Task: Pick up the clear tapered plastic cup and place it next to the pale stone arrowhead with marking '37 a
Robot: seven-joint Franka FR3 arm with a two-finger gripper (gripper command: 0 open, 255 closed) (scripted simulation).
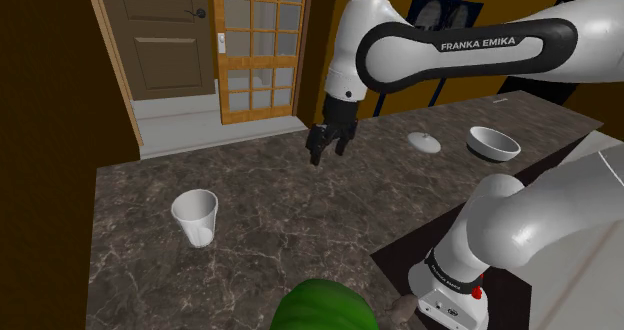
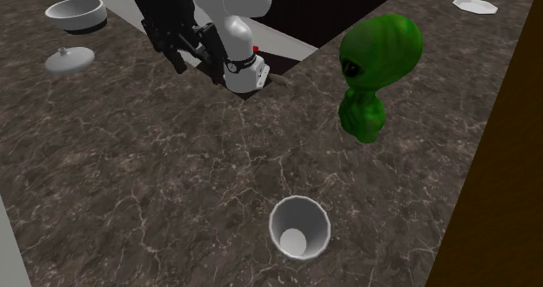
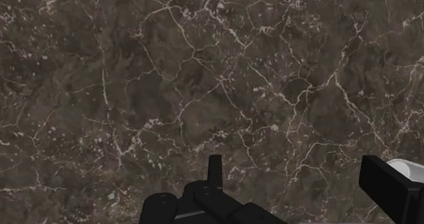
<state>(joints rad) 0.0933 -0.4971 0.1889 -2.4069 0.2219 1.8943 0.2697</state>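
Upright cup (image 1: 195, 218) on the bench (image 1: 300, 213), judged light, thin-walled and slippery: grip gently across its rim; fingers (image 3: 377, 182) stand spread, empty.

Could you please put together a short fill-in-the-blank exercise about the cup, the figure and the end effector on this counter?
1. The white cup stands ____ on the marble counter, its mouth facing up.
2. The alien figure on the counter is coloured ____.
3. The end effector hangs above the counter, away from the cup, and holds ____.
Missing words: upright; green; nothing.
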